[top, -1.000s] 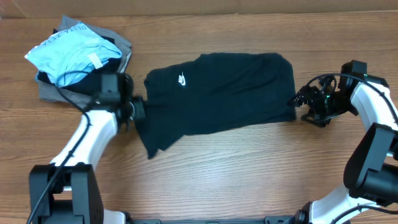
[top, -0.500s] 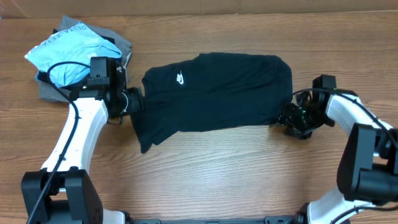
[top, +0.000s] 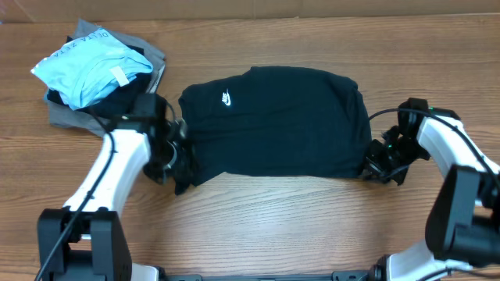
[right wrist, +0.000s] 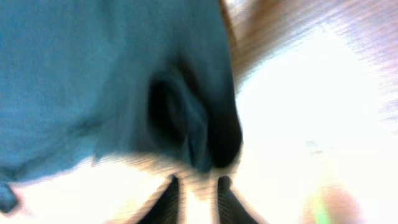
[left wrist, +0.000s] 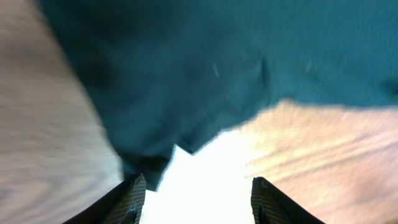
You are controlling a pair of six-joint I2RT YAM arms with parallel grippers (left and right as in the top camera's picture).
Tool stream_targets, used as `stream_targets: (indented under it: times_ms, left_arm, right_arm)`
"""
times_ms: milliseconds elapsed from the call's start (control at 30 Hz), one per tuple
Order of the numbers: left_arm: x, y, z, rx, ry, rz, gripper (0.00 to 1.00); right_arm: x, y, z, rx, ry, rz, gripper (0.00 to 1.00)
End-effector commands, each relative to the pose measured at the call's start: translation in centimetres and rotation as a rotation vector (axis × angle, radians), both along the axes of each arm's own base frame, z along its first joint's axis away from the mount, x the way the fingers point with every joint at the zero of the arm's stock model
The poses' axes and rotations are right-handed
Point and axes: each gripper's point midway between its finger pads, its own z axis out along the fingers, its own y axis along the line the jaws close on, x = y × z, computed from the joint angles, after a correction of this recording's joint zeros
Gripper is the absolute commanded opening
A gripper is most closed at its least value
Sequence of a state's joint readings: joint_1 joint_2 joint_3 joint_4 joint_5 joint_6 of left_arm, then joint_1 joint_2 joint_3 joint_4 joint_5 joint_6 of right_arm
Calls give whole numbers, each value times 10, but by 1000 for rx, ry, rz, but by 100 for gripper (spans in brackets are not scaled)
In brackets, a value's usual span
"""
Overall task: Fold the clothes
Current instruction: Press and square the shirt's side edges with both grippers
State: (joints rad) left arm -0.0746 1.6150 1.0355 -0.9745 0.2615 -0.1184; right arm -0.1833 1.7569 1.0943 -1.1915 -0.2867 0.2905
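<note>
Left gripper [left wrist: 196,182]: fingers apart, empty, at the T-shirt [top: 273,125] left corner.
Right gripper [right wrist: 193,183]: fingers nearly together at its right hem; grip unclear.
Risk: a missed pinch could bunch the fold.

The overhead camera looks straight down on the worktop [top: 312,211]. Both wrist cameras look from very close at opposite ends of the black T-shirt [top: 273,125], which overhead shows whole.
</note>
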Motion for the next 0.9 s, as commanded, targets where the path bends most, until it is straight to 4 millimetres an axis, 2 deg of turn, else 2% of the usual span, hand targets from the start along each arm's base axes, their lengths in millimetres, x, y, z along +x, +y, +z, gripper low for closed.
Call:
stream_targets:
  times_ms: [0,100,200,400,600,767,833,867]
  left_arm:
    - [-27,-17,-18,-22,57,-89,58]
    - [-35,-25,-30,-19,53,-129,61]
    - [-38,-30,-43,-12,27,-155,62]
    - [-29,-20,-69,51,-63,-102,57]
    - [-17,-23,-70,39,-116,-78,55]
    - [-15,-24,-69,33,-112,-43,50]
    - [-14,-23,-69,38,-116,-43,37]
    - [-14,-23,-70,41,-121,-43,27]
  right_arm:
    - [8,-15,32,-111,-104,23,51]
    - [11,-20,39,-146,-146,22,64]
    - [14,-21,40,-148,-158,21,66]
    - [24,-23,40,-155,-199,18,67]
    - [30,-22,40,-153,-225,16,67]
    - [31,-23,40,-154,-230,15,67]
    - [31,-23,40,-154,-230,15,67]
    - [31,-23,40,-154,-230,15,67]
